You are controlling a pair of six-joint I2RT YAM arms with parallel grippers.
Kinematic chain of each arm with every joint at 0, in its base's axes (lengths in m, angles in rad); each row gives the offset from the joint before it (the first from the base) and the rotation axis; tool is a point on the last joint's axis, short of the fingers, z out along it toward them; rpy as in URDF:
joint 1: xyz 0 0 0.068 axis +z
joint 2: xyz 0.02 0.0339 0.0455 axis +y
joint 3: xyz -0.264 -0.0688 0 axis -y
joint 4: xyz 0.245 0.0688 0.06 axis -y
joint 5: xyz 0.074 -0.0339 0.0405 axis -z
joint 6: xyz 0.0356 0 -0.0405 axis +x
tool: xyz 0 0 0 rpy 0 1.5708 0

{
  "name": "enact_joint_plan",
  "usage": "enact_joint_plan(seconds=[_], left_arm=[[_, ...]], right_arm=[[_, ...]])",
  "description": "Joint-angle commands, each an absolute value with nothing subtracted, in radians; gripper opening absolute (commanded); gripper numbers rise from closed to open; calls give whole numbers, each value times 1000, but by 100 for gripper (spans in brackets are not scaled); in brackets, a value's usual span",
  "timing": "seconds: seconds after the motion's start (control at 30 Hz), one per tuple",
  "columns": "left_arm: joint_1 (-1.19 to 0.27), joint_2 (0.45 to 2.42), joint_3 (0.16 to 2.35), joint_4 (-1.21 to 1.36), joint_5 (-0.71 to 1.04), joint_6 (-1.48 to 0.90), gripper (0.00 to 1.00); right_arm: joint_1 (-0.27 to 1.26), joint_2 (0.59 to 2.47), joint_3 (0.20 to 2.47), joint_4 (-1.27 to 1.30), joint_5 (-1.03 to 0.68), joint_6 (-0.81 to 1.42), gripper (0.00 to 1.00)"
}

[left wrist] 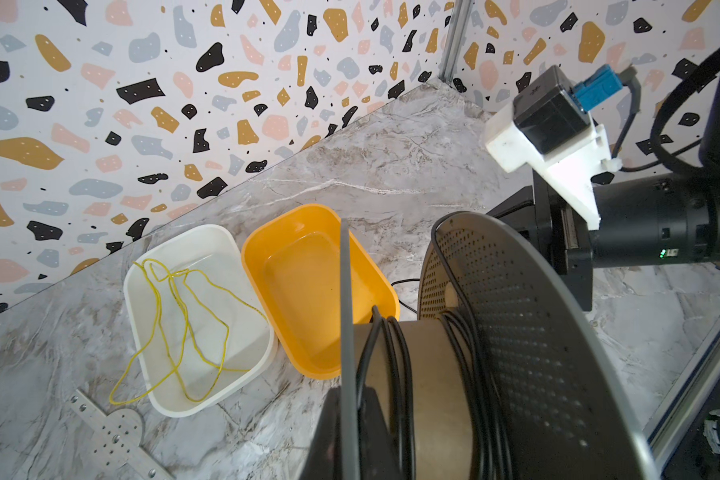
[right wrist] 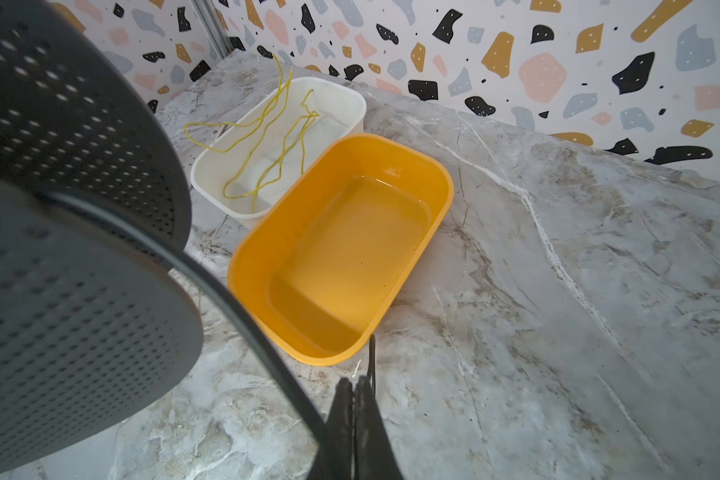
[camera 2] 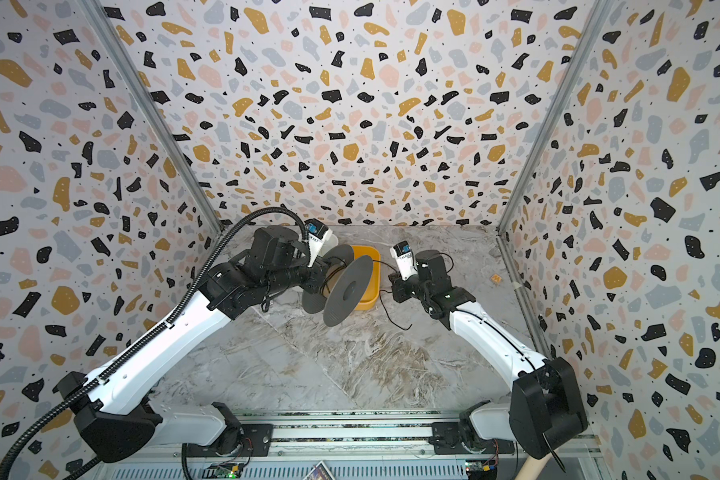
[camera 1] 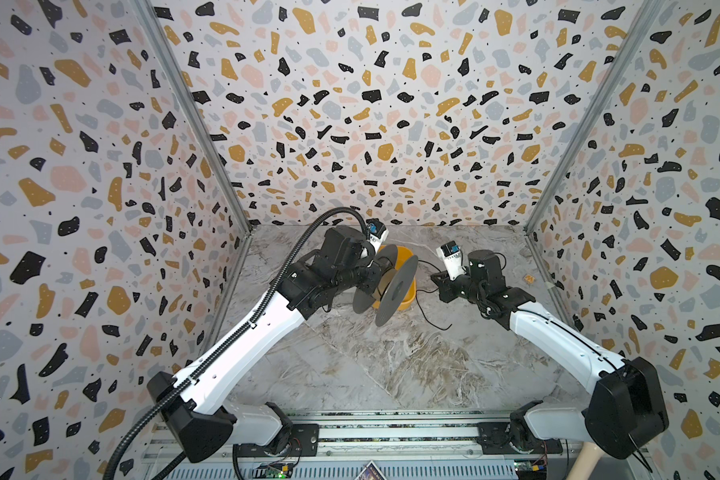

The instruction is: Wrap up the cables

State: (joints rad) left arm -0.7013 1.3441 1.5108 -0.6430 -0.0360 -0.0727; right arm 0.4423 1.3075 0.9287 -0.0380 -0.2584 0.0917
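Cable, thin and black, shows in both top views. It leaves the spool, crosses to the right gripper, then sags in a loose curl down to the marble table. The left gripper holds the spool tilted in the air in front of the yellow tray. How its jaws sit cannot be made out from up here.

In the left wrist view the left gripper is clamped on the thin edge of the spool's near disc, one finger on each side. Several turns of cable lie around the cardboard core between the two discs, and one strand climbs over the rim of the far, perforated disc. Beyond the spool the yellow tray stands just beside a white tray. The white tray holds a thin yellow cord, part of which spills over the rim onto the table.

In the right wrist view the right gripper has its jaws pressed together. The cable, blurred and close, comes off the spool's disc down to the fingers. A short piece pokes out past the tips near the yellow tray, so the cable looks pinched between them.
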Motion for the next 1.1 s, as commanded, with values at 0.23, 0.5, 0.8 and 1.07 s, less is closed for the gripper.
enact_joint_plan(seconds=[0.23,0.5,0.8,1.07], left_arm=[[-615,1367,1622,-448,106,-178,0],[-602,1353,1629,-441,195,-202,0],[-601,1318,1669,-430,243,-209,0],[-600,1302,1667,-395,262,-237,0]], right_arm=[[436,1228,752,169,-367,176,0],[437,1232,692,263,-456,184,20],[436,1184,677,256,-470,199,68],[437,1112,633,260,-471,220,81]])
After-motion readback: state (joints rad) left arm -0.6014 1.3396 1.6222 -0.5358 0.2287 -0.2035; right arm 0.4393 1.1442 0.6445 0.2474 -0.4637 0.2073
